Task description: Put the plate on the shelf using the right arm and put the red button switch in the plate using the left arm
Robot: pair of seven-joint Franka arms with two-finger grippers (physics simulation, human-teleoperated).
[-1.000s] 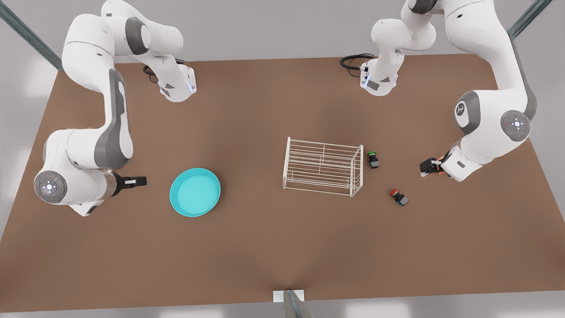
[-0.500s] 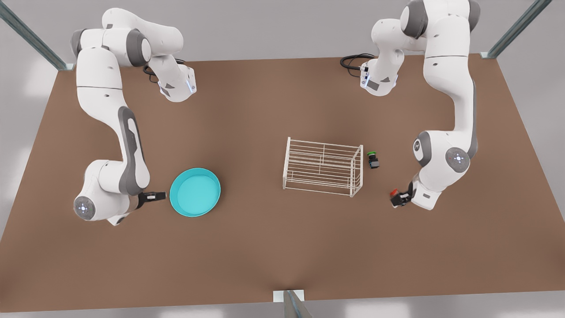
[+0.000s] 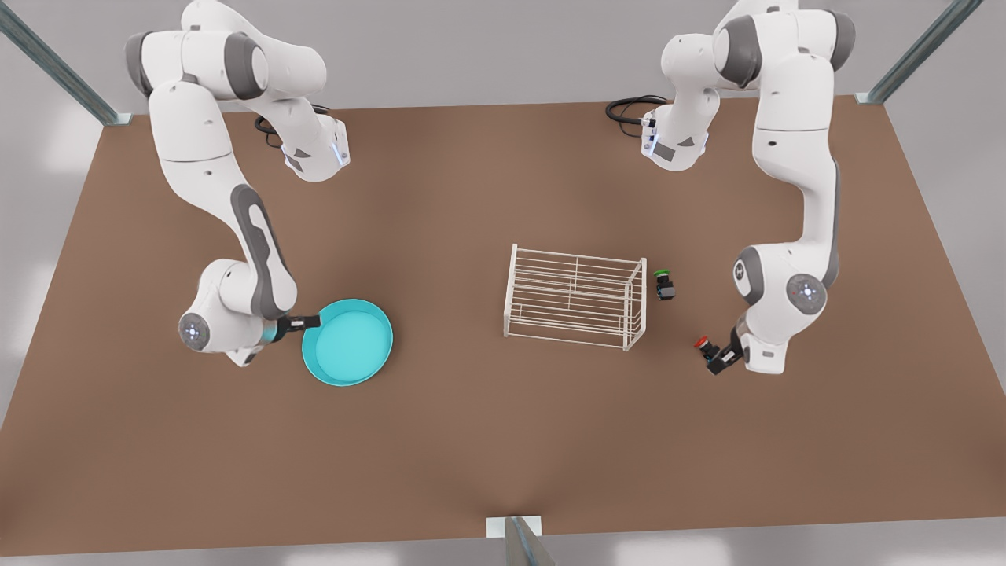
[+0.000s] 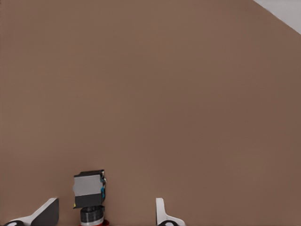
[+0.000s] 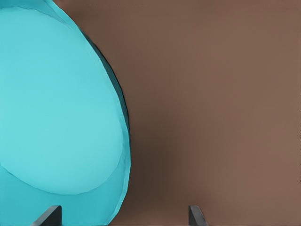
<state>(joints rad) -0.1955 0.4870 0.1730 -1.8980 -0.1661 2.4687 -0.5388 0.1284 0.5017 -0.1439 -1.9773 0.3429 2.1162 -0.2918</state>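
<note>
We see the left pincer (image 3: 717, 361) spread around the red button switch (image 3: 706, 347) on the counter (image 3: 487, 440); right pincer (image 3: 308, 321) spread at the plate (image 3: 350, 343) rim. No legible writing.

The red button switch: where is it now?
In the front view's right, the red button switch lies on the table, between the left hand's open fingers.
</note>
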